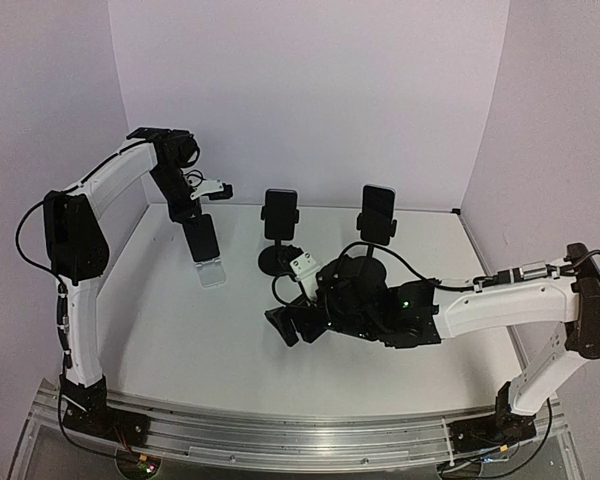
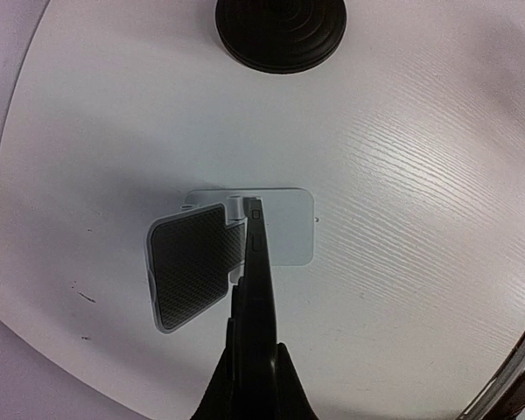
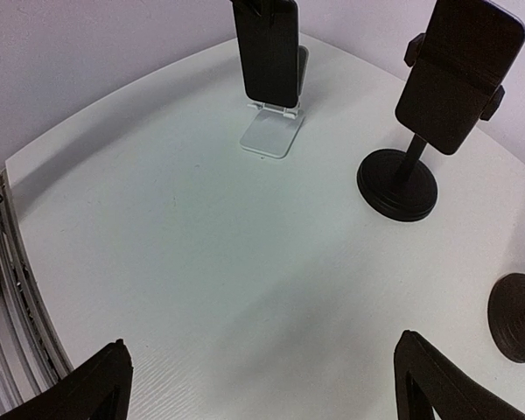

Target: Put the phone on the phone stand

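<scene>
- Phone [image 1: 202, 240] hangs upright, clenched in left pincer [image 1: 190, 212], its lower edge at white stand [image 1: 212, 273]'s lip; contact unclear.
- Ease it straight down, tilt it back onto the rest, release only once seated.
- Right pincer [image 3: 262, 350] gapes empty, well apart.

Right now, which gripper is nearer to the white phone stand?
Left. The left gripper holds the phone at the white stand; the right gripper hovers open, apart from it, toward the table's middle.
</scene>
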Robot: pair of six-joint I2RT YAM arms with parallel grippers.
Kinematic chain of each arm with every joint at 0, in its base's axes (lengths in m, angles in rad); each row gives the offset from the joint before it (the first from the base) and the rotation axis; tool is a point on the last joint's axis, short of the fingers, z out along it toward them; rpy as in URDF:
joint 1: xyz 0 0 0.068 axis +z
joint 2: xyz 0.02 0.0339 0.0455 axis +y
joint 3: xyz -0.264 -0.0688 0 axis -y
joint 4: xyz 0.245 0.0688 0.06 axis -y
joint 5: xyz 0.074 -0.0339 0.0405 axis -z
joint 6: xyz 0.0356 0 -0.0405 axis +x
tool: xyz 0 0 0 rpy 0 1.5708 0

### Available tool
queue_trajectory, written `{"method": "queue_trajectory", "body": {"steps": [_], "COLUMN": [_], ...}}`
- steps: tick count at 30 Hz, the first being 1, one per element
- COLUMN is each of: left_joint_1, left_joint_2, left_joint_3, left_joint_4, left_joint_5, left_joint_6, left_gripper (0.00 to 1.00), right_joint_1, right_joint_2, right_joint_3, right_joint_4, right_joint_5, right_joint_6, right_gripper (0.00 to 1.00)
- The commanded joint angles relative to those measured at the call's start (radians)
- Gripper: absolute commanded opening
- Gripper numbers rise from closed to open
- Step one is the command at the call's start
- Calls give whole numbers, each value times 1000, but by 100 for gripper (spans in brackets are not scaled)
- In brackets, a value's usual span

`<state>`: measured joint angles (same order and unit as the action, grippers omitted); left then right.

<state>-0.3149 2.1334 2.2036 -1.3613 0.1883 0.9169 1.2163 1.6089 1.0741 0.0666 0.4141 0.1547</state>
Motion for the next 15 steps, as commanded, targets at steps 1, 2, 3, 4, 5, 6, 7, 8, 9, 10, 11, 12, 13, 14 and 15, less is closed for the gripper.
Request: {"method": "queue_trajectory", "body": {"steps": [1,2,3,4,5,6,7,8,9,10,11,12,13,14,15], "left_joint_1": [5,5,5,5,5,5,5,5,5,4,5,5,5,5,6], "left_joint_2": [-11,-8,-4,3,9,14,18,19,16,12,8,4,3,3,4], "left_joint_3": [13,17,24,35,46,54,53,47,35,15,-1,-15,-19,-17,-14], "left_joint_4": [-57,-53,-50,-48,-47,-50,-52,-53,-53,-47,-39,-27,-15,-7,1], "left_joint_5": [4,3,2,-1,-4,-8,-12,-14,-15,-16,-16,-16,-15,-11,-7], "left_joint_6": [5,1,-4,-7,-12,-15,-16,-16,-15,-14,-14,-15,-18,-21,-23], "left_gripper": [0,0,0,0,0,0,0,0,0,0,0,0,0,0,0], "right_joint_1": [3,3,3,3,3,3,3,3,3,3,3,2,3,3,3], "right_joint_2": [-23,-22,-20,-20,-19,-20,-20,-22,-23,-24,-24,-24,-23,-23,-23], "right_joint_3": [-8,-6,-3,-1,1,1,1,-1,-2,-4,-5,-5,-5,-4,-3], "right_joint_4": [32,32,32,32,32,32,32,32,32,32,32,32,32,32,32], "right_joint_5": [-7,-11,-17,-23,-26,-27,-29,-30,-31,-33,-37,-41,-44,-48,-52], "right_joint_6": [11,9,7,6,5,5,7,9,11,13,14,15,16,16,16], "right_gripper": [98,98,98,98,98,98,98,98,98,98,98,98,98,98,98]}}
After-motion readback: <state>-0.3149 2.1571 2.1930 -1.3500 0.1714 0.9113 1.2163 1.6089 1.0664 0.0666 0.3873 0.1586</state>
